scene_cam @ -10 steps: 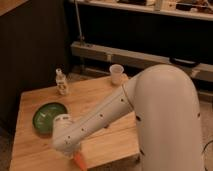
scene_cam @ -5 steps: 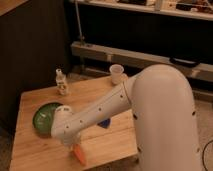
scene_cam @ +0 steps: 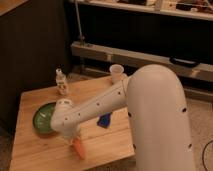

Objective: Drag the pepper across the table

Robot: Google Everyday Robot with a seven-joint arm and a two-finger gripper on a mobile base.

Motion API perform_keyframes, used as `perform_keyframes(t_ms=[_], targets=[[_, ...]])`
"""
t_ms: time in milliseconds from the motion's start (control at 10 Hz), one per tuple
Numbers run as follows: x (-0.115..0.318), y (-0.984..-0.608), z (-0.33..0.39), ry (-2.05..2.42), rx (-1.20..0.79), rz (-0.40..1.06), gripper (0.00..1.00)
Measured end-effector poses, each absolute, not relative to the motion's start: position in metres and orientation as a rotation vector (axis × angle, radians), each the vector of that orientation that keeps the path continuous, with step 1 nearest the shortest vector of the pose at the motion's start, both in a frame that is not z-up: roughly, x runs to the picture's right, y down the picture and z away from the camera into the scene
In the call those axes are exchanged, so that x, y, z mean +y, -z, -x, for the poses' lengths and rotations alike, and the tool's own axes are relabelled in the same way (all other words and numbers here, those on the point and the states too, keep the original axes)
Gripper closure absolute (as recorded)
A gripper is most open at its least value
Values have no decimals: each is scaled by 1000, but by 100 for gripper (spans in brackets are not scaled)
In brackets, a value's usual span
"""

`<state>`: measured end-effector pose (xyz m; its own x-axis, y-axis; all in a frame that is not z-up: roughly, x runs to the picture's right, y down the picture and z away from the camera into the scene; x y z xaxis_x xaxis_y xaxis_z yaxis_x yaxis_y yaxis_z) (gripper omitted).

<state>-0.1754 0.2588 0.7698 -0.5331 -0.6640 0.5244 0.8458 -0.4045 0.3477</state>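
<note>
The biggest thing in my view is the white arm (scene_cam: 107, 102), its bulky shoulder filling the right side and its forearm slanting down and left across the table (scene_cam: 35, 150), a light plank top. Over the last second the wrist end has pulled back from the near edge toward the middle of the boards, and the arm now hides less of the surface than it did. On the left sits a green plate (scene_cam: 41, 119), partly covered by the wrist, and it has not shifted. A blue blocky object (scene_cam: 104, 120) lies just in front of the forearm near the table's centre; a second ago the arm hid it, and now it shows. At the far edge stand a white cup (scene_cam: 116, 74) and, further left, a small bottle (scene_cam: 61, 82), both well apart from the work and unmoved. The gripper (scene_cam: 74, 140) is tucked under the wrist just above the front edge, pointing down at the wood, and I cannot tell whether it is closed on anything or merely pressing. The pepper (scene_cam: 79, 148), small and orange, lies right at the gripper's tip near the front edge, slightly right of the plate. It has crept away from that edge along with the wrist, so I judge the drag is under way and the contact is holding, with most of the table's width left to cover.
</note>
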Motion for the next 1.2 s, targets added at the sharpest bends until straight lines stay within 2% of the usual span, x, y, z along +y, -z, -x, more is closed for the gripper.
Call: perform_keyframes(t_ms=[1200], targets=[[201, -817, 186, 1969, -708, 406, 68]])
